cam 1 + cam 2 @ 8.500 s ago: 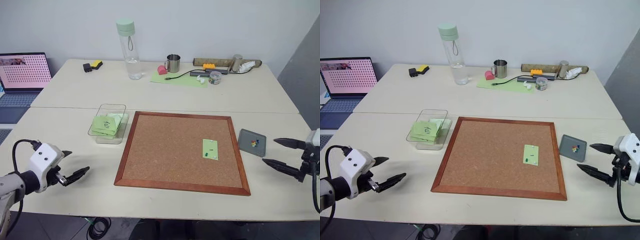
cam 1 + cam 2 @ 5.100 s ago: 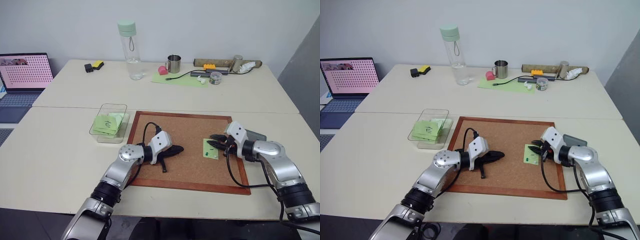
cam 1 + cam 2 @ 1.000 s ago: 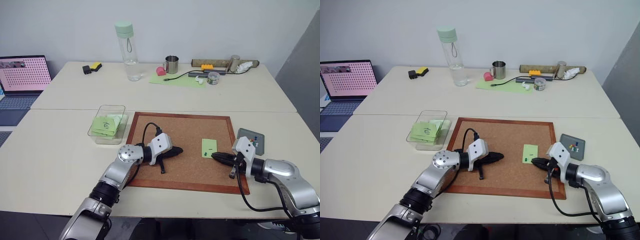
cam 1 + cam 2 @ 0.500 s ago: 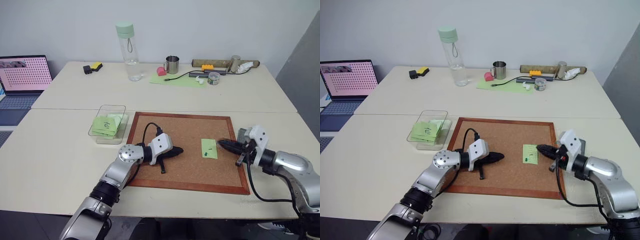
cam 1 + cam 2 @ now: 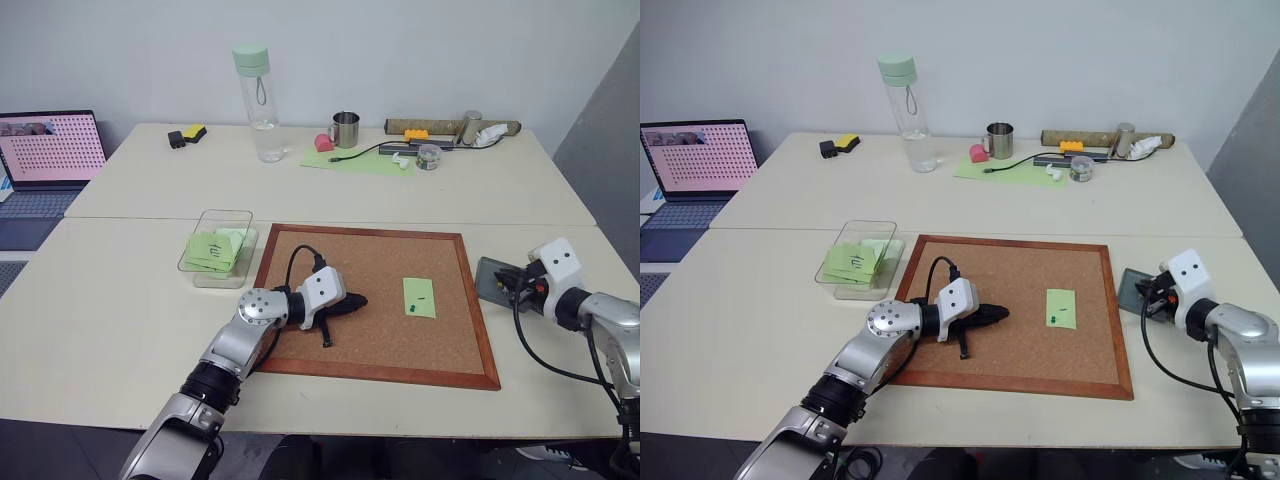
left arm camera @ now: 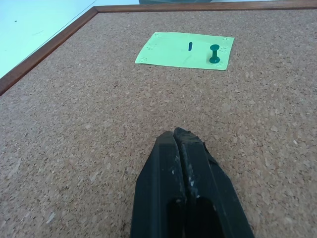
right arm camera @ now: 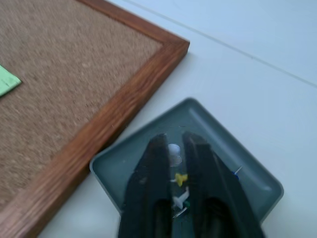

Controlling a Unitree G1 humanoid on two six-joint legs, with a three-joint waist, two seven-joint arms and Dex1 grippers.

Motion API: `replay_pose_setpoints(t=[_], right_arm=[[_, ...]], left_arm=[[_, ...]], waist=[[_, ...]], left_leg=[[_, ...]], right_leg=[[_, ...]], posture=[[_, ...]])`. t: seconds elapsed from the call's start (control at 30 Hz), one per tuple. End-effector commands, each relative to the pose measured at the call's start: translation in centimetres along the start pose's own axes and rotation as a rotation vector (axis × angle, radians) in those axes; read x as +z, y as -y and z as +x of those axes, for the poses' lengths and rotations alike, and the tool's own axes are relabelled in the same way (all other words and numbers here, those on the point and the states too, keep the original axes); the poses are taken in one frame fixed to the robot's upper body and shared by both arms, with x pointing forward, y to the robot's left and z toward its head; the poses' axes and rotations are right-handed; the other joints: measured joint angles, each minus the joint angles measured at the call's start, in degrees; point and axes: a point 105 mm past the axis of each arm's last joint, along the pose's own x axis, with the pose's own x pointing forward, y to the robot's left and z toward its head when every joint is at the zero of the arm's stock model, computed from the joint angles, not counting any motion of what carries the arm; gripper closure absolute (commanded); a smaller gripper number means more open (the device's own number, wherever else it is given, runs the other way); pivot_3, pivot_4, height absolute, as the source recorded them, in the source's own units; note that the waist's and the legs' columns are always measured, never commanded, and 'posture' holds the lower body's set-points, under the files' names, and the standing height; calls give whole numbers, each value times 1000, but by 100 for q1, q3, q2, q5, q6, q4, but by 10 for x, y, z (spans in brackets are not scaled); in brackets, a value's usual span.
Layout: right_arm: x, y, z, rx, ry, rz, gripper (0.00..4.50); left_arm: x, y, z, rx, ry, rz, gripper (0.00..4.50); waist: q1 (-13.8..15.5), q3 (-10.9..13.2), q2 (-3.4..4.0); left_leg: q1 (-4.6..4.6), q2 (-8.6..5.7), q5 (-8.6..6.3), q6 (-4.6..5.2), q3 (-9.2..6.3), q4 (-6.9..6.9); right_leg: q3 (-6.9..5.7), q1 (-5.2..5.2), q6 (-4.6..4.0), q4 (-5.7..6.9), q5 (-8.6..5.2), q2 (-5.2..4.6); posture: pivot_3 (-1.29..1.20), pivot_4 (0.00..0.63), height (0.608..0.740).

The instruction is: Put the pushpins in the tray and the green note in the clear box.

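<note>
Right gripper [image 7: 171,144] over tray [image 7: 247,163], fingers slightly parted, whitish pushpin [image 7: 173,150] between; I'd open wider, low. Left gripper [image 6: 174,135] clenched, empty.

L tool [image 5: 997,314] on corkboard [image 5: 1025,375] | R tool [image 5: 1143,290] over tray [image 5: 1129,287] | green note [image 5: 1062,308] btwn

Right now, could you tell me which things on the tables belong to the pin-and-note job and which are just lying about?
Part of the job:
green note, pinned to the cork board
dark green pushpin on that note
grey tray holding loose pins
clear box

Just lying about:
water bottle
metal mug
laptop
pale green sheet
</note>
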Motion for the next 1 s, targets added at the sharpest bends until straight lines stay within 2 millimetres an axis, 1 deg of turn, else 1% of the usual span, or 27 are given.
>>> replay_pose_setpoints(t=[0.03,0.17,0.2,0.27,0.33,0.37,0.43,0.53,0.6,0.8,1.0], right_arm=[[16,11,-2,-47,50,-43,2951],[25,10,-5,-40,86,-48,2062],[29,7,-7,-20,102,-48,1876],[40,-9,-10,64,150,-66,1458],[49,-29,-14,149,184,-102,1458],[51,-34,-16,174,191,-113,1458],[55,-58,-16,269,209,-127,1458],[54,-94,-11,395,211,-147,1458],[49,-109,-7,439,199,-155,1458],[40,-128,5,486,189,-158,1458],[36,-133,16,495,202,-147,1458]], left_arm=[[-26,11,0,-27,-101,-39,4500],[-26,11,-1,-28,-102,-40,4500],[-26,12,-1,-28,-103,-40,4500],[-27,12,-1,-29,-103,-40,4500],[-27,12,-1,-30,-103,-41,4500],[-27,12,-1,-30,-102,-41,4500],[-27,12,-1,-33,-103,-41,4500],[-27,12,-1,-37,-103,-40,4500],[-26,12,0,-39,-103,-37,4500],[-26,10,-3,-38,-106,-31,4500],[-26,10,-5,-35,-110,-28,4500]], waist=[[-1,0,0],[-1,0,0],[-1,0,0],[-1,0,1],[-3,0,1],[-4,0,1],[-4,1,-1],[-6,1,-1],[-3,1,-2],[0,2,-4],[-8,1,-4]], left_leg=[[0,0,0,0,0,0],[0,0,0,0,-1,0],[0,0,0,0,-1,0],[0,0,0,0,-1,0],[0,1,0,0,-3,0],[-1,1,0,0,-3,-1],[-1,1,0,0,-3,0],[0,1,0,0,-4,0],[0,1,0,0,-7,-1],[-1,0,0,0,-8,0],[0,1,0,0,-8,0]], right_leg=[[0,0,0,0,0,0],[-1,0,0,0,0,0],[0,0,0,0,0,0],[-1,0,0,0,0,0],[-2,0,0,0,0,1],[-2,0,0,0,0,1],[-2,0,1,-1,0,1],[-3,0,1,-2,0,1],[-6,0,1,-2,-1,1],[-6,0,1,-4,-1,0],[-7,0,1,-4,-1,0]], posture=[[0,150,740],[0,150,740],[0,150,740],[0,150,740],[0,150,740],[0,150,740],[0,150,740],[0,150,740],[0,150,740],[0,150,740],[0,150,740]])
